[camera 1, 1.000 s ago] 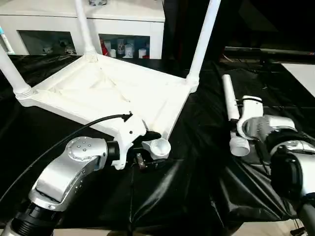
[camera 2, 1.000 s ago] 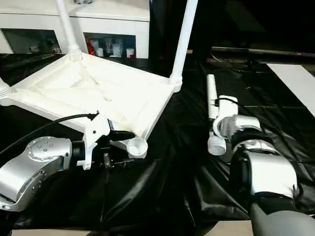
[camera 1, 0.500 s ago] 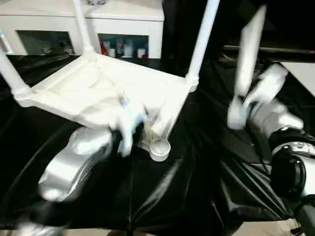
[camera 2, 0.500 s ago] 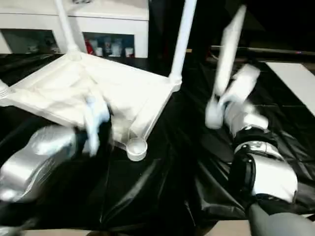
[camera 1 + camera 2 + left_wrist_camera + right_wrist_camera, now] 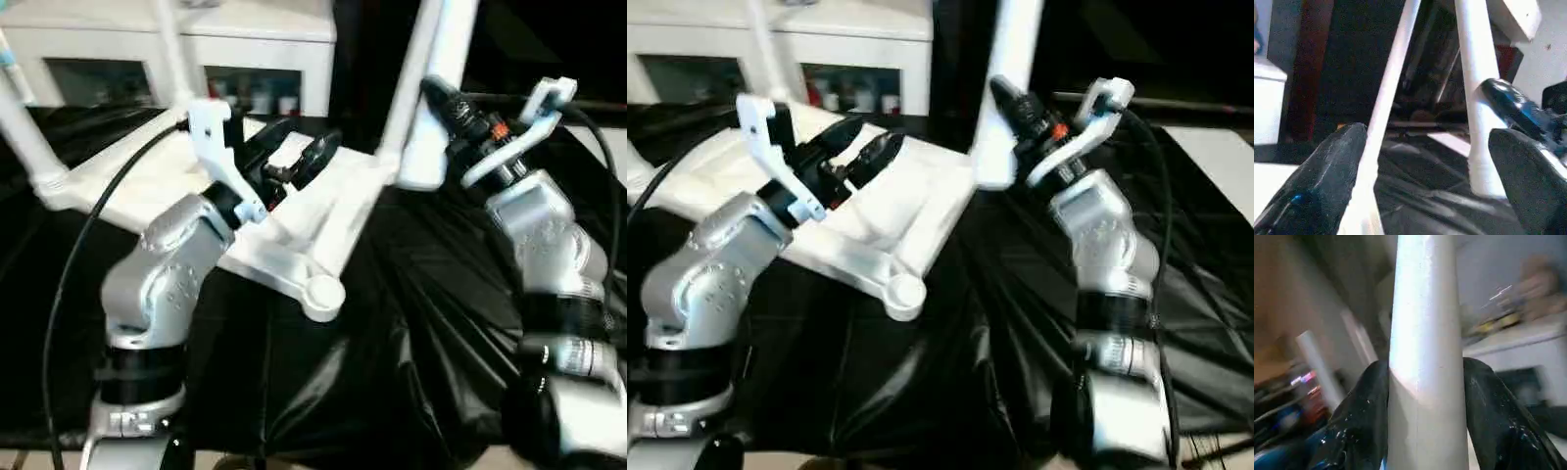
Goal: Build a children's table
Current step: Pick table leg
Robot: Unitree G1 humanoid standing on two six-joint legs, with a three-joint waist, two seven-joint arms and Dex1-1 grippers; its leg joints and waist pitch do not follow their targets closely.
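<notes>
Black sheet (image 5: 392, 323) covers the big table; white cabinet (image 5: 255, 39) behind. Kids' table top (image 5: 294, 235) lies upside down on sheet w/ three legs up; near corner socket (image 5: 321, 297) empty. L gripper (image 5: 294, 162) raised over top, fingers (image 5: 1327, 176) spread, holding nothing. R gripper (image 5: 1425, 396) pinches 4th leg (image 5: 431, 98), held upright just beside far-right leg (image 5: 404, 78).

Both arms raised; left end effector (image 5: 1425, 161) spread, right end effector (image 5: 1425, 396) clamped.
</notes>
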